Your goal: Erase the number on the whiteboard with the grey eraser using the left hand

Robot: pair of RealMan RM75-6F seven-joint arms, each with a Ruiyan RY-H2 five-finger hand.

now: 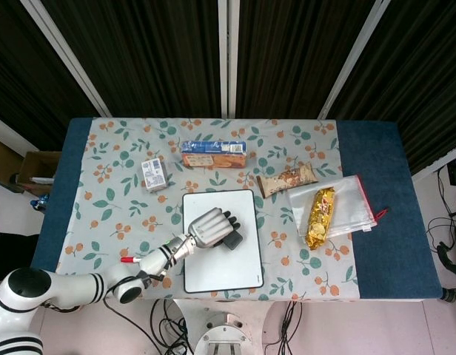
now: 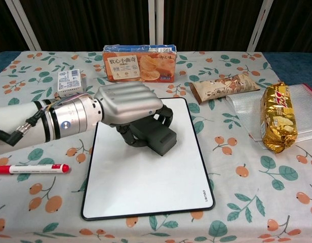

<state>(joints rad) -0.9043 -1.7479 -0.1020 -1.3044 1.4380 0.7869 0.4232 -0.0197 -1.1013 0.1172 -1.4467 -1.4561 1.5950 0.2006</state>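
My left hand (image 2: 126, 105) (image 1: 210, 226) grips the grey eraser (image 2: 156, 136) (image 1: 232, 239) and presses it flat on the upper middle of the whiteboard (image 2: 146, 177) (image 1: 222, 268). The fingers curl over the eraser's top and hide part of it. The board's visible surface is blank white in both views; any mark under the hand is hidden. The right hand appears in neither view.
A red marker (image 2: 30, 168) (image 1: 132, 259) lies left of the board. A biscuit box (image 2: 140, 63), a small white carton (image 2: 70, 82), a snack bar (image 2: 224, 86) and a gold packet (image 2: 278, 117) on a clear zip bag (image 2: 242, 109) surround the board's far and right sides.
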